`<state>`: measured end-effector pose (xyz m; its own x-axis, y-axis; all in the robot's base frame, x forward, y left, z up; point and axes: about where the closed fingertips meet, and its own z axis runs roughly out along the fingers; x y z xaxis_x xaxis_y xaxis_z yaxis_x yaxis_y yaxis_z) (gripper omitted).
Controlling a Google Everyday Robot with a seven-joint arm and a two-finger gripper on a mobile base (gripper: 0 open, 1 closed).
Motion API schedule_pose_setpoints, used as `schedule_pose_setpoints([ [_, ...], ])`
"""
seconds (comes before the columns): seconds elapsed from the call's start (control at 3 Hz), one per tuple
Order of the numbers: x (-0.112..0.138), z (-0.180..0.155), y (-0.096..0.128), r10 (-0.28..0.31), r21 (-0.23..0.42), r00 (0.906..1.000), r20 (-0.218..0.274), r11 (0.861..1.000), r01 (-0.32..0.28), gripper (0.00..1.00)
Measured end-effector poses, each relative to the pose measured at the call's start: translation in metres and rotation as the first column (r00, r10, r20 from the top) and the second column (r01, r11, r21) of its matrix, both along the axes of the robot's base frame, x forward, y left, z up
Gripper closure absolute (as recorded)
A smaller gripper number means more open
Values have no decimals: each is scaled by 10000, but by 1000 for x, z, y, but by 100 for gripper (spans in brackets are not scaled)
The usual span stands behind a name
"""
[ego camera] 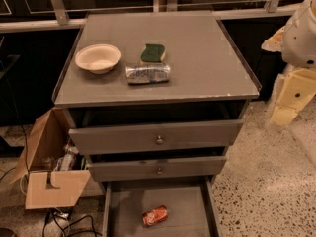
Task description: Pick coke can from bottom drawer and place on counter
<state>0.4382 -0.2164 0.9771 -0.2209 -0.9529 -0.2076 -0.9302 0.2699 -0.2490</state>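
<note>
The coke can (155, 215) lies on its side on the flat floor of the bottom drawer (123, 206), which is pulled out at the foot of the cabinet. Above it, the grey counter (197, 58) forms the cabinet's top. My gripper (289, 105) hangs at the right edge of the view, beside the counter's front right corner and well above the floor. It is far from the can, up and to the right of it, and it holds nothing that I can see.
On the counter stand a cream bowl (98, 58), a green sponge (152, 53) and a silver crinkled can (147, 73) lying on its side. Two knobbed drawers (159, 138) sit slightly open above the bottom one. An open cardboard box (49, 177) stands left of the cabinet.
</note>
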Motion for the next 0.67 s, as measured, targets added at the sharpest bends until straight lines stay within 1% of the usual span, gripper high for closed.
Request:
schedule_pose_setpoints([
  [0.33, 0, 0, 0, 0, 0, 10000, 0, 10000, 0, 0],
  [0.67, -5, -18, 6, 251, 28, 9997, 14, 9997, -251, 0],
])
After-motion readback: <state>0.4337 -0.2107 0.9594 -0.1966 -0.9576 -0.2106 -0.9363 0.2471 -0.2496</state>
